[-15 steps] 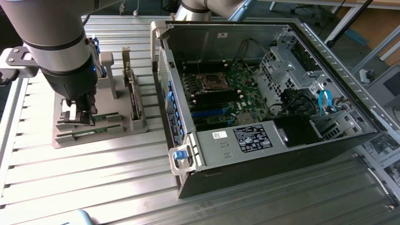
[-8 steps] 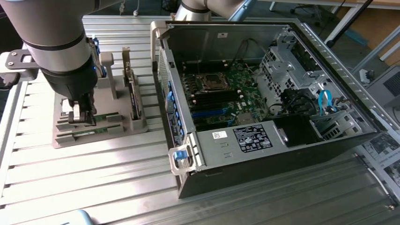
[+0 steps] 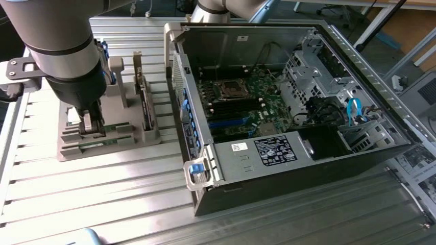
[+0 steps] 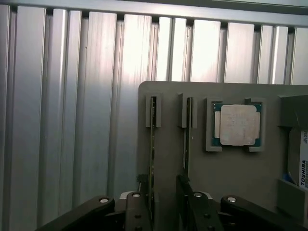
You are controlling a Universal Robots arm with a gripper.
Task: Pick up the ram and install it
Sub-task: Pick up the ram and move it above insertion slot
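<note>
Two ram sticks [image 4: 152, 139] [image 4: 187, 134], one CPU chip [image 4: 237, 125] and one hard drive [image 4: 301, 159] on one grey holder [image 4: 216, 168]; one computer case [image 3: 225, 46] with one motherboard [image 3: 245, 102]; one gripper [image 4: 162, 187]

One word reads clearly: "TOSHIBA", printed sideways on the white label of the hard drive [image 4: 302, 163] in my wrist view. The small print beside it is too fine to read. The silver chip [image 4: 237, 124] has faint marks I can't make out. In the exterior view, the computer case [image 3: 293, 189] has a black label [image 3: 276, 151], a small white sticker [image 3: 236, 147] just beside it, and a second white sticker [image 3: 242, 38] on the far inner wall. All three are printed, none legible.
</note>
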